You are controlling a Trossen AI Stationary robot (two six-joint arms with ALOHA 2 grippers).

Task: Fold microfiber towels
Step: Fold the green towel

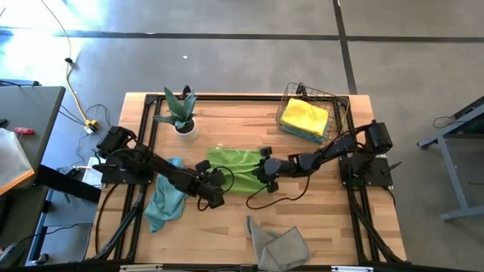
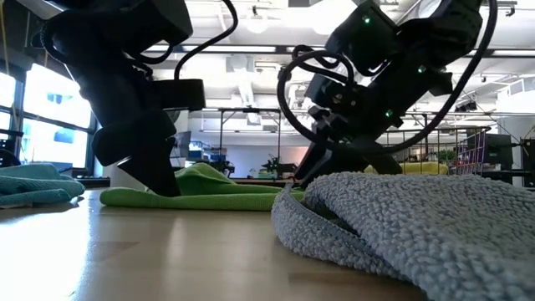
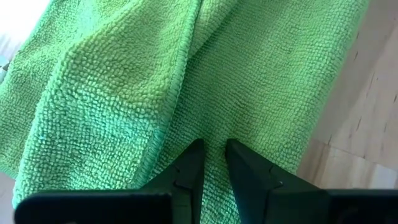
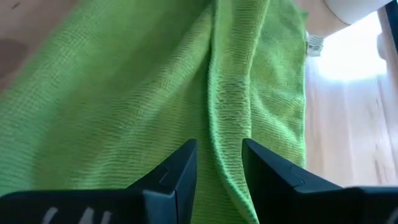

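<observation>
At bench (image 1: 227, 227) centre, green towel (image 1: 236, 168) is under left gripper (image 1: 218, 183) and right gripper (image 1: 266, 171), both narrow; mid-fold, edge to be carried across evenly next.

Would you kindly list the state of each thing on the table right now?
Green towel: partly folded, flat on the table, not held.
Left gripper: slightly open over green towel.
Right gripper: part open over green towel.
Teal towel: crumpled, loose.
Grey towel: rumpled, loose.
Yellow towel: folded, in basket.
Plant: upright.
</observation>
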